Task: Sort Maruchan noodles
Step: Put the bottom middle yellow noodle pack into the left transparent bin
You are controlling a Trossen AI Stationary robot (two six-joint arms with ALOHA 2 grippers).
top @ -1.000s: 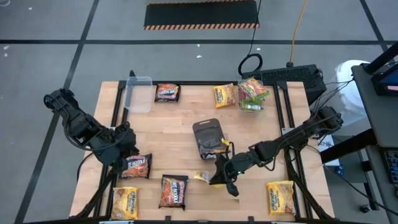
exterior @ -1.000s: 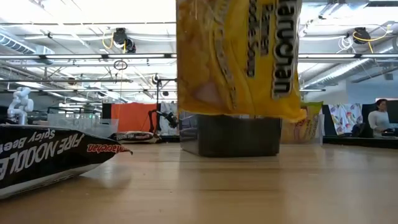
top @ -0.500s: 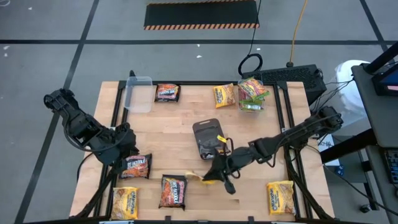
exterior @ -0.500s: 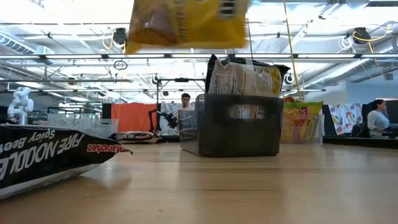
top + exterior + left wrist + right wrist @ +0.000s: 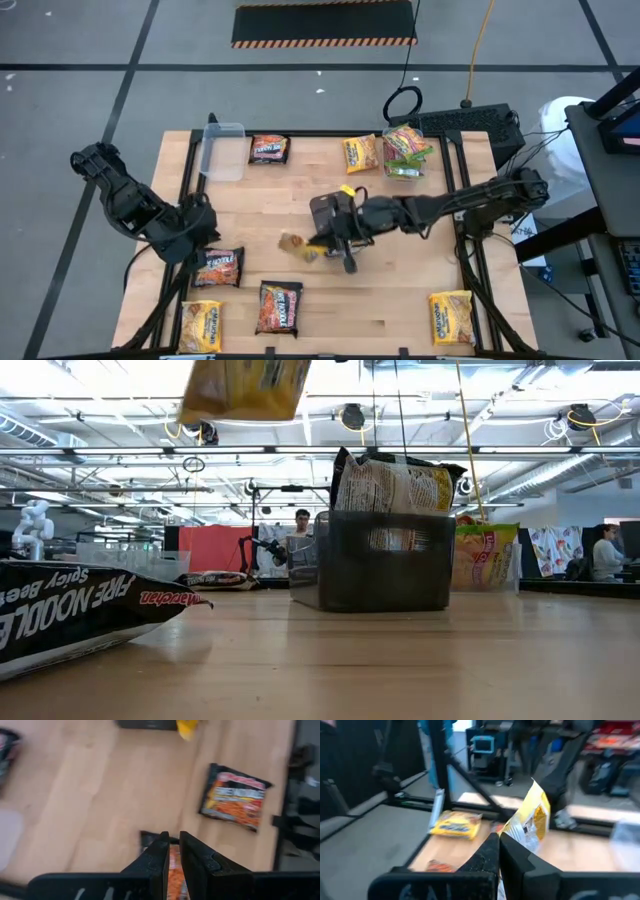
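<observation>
Yellow noodle packet is up off your table, just beside the dark grey tray, pinched in your right fingers. Left fingers, slightly apart, hover over a dark packet.

In the low view, the dark flat plastic noodle packet lying at the near left of the wooden counter carries large pale letters reading "FIRE NOODLE", with smaller words "Spicy Bee…" above them running off the packet's edge, and a small red "Maruchan" logo towards its right end. The print on the yellow plastic packet hanging high above the counter cannot be read, nor that on the packets standing in the dark grey rectangular tray. In the high view and the left wrist view "FIRE NOODLE" can be partly made out on dark packets; in the right wrist view the packets' lettering is too blurred to make out.
</observation>
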